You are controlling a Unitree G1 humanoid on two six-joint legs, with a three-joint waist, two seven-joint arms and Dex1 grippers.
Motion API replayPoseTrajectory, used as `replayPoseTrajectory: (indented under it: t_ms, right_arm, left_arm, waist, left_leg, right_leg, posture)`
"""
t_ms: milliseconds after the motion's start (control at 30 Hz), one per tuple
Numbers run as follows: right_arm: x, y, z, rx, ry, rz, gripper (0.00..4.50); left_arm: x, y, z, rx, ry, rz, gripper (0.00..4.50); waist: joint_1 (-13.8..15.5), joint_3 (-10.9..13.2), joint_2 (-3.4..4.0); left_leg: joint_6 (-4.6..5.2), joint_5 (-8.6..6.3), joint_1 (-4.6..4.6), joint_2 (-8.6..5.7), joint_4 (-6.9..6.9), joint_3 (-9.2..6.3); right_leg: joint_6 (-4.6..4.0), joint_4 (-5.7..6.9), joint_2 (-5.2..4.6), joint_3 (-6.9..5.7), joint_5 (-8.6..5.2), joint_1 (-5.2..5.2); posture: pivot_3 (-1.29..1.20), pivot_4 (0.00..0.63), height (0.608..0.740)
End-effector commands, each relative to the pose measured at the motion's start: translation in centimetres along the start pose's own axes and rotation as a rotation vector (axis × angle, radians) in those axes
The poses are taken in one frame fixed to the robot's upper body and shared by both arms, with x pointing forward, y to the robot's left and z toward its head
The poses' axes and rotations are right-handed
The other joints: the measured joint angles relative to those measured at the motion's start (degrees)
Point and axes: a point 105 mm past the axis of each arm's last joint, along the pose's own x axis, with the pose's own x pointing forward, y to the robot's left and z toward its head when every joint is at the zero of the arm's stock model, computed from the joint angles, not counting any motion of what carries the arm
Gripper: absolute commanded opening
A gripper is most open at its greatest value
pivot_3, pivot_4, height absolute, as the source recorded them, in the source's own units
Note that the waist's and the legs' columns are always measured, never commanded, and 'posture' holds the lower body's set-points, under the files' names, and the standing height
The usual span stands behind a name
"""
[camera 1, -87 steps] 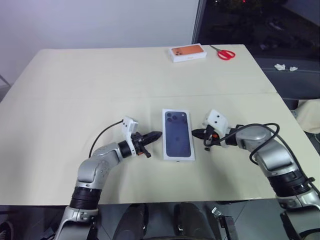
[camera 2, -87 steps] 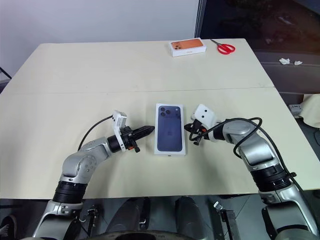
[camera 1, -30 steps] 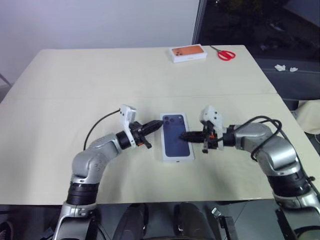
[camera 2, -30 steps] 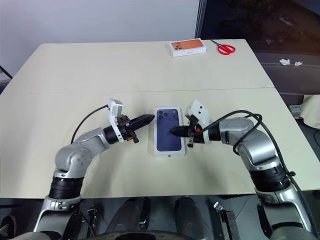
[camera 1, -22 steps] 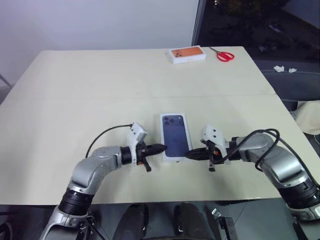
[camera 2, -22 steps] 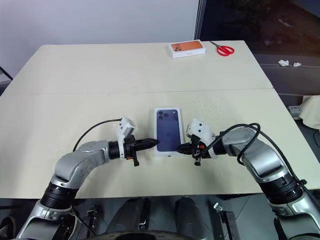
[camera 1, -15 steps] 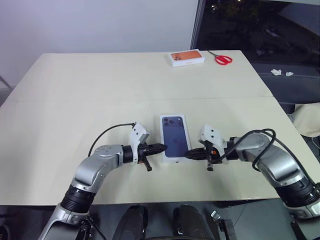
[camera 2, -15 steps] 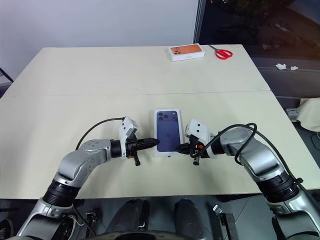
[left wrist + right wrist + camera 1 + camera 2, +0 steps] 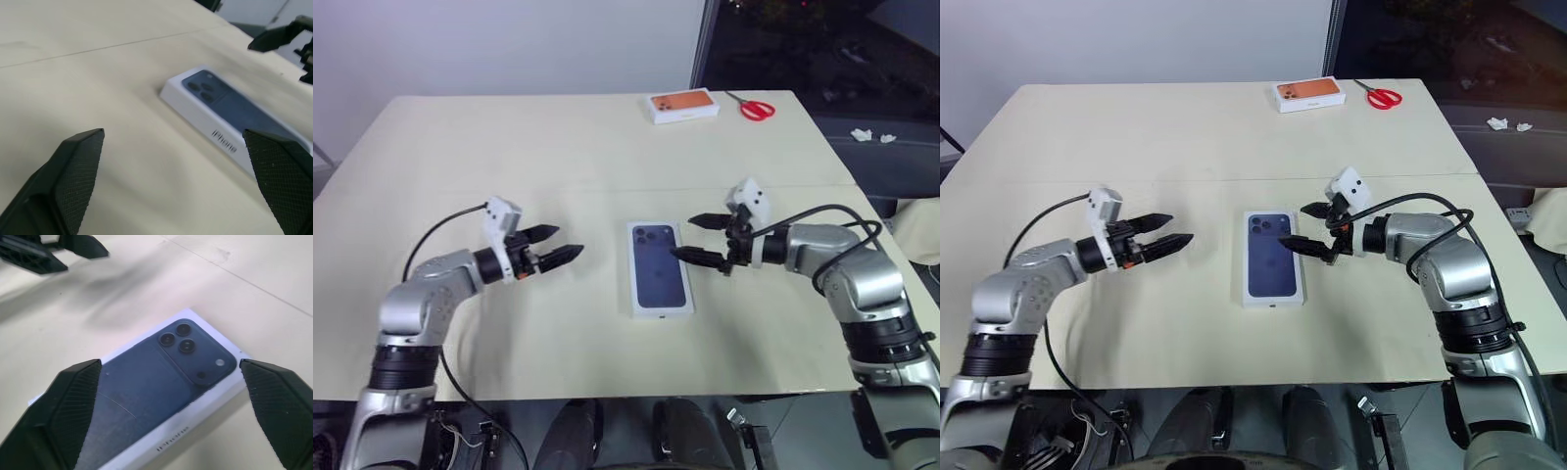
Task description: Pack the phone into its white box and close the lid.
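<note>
Both grippers drawn apart — left gripper (image 9: 558, 244), right gripper (image 9: 697, 238), glossy lid (image 9: 660, 263) closed

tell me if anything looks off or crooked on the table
Nothing stands out. The white box lies flat and closed, its lid squarely on. The orange box and red scissors sit tidily at the table's far edge.

A beige table (image 9: 509, 147) stands before a pale wall (image 9: 509, 44) and a dark window (image 9: 803, 39).
</note>
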Motion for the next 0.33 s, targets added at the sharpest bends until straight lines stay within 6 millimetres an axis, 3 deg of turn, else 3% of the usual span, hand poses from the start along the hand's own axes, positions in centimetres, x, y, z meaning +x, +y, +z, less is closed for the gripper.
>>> replayPoseTrajectory:
  t_ms: [33,167,333]
  right_arm:
    - [-1.8,-0.3,0.7,-0.111,-0.026,-0.004,4.47]
    - [-3.5,-0.2,-0.7,-0.19,0.001,-0.001,4.47]
    - [-5.1,-0.7,-2.5,-0.2,0.058,-0.01,4.47]
  left_arm:
    - [-3.1,0.3,0.5,0.065,-0.001,0.005,4.5]
    - [-6.8,1.1,-0.8,0.113,0.016,0.074,4.5]
    - [-9.3,1.3,-2.1,0.1,0.068,0.139,4.5]
  waist:
    - [-0.02,0.01,0.02]
    - [-0.03,0.05,0.09]
    - [0.12,0.08,0.12]
  left_leg:
    - [0.0,0.0,0.0,0.0,-0.04,0.0]
    - [0.01,-0.01,0.0,0.01,-0.14,0.01]
    - [0.01,-0.01,0.03,0.01,-0.08,0.01]
  right_leg:
    - [0.0,-0.02,-0.01,0.01,0.0,-0.01]
    - [-0.01,-0.12,-0.05,0.01,-0.01,-0.02]
    - [-0.07,-0.12,-0.13,0.0,0.0,0.05]
  posture:
    - [0.0,0.15,0.74]
    - [0.0,0.15,0.74]
    - [0.0,0.15,0.74]
